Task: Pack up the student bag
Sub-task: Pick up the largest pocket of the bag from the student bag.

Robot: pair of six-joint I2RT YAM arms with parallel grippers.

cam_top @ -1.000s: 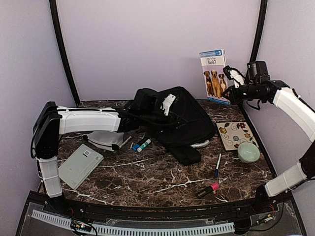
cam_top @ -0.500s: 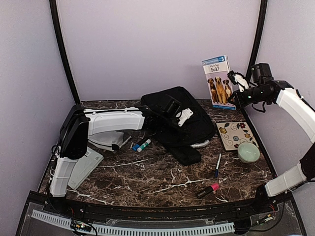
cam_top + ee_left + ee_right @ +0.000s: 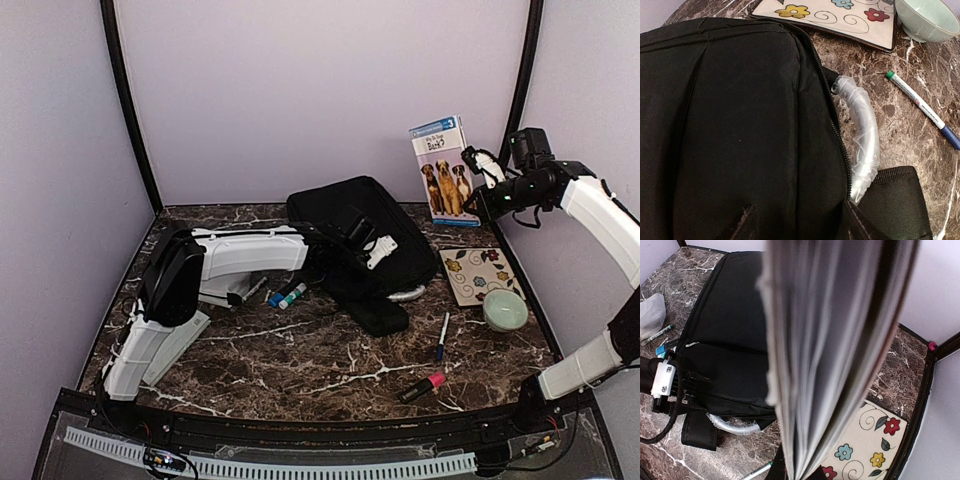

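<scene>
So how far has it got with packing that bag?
Barely started, I'd say. Nothing looks packed: the student bag lies flat, zip seemingly shut. In hand: the right gripper holds the dog book aloft, the left gripper hovers over the bag. Remaining: pen, pink marker, bowl on the table.

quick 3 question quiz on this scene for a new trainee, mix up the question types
1. True or false: the right gripper is shut on the book.
2. The bowl beside the flowered tile is: A pale green, B red, C black.
3. What is the left gripper over?
Key: 1 true; 2 A; 3 the student bag.
</scene>
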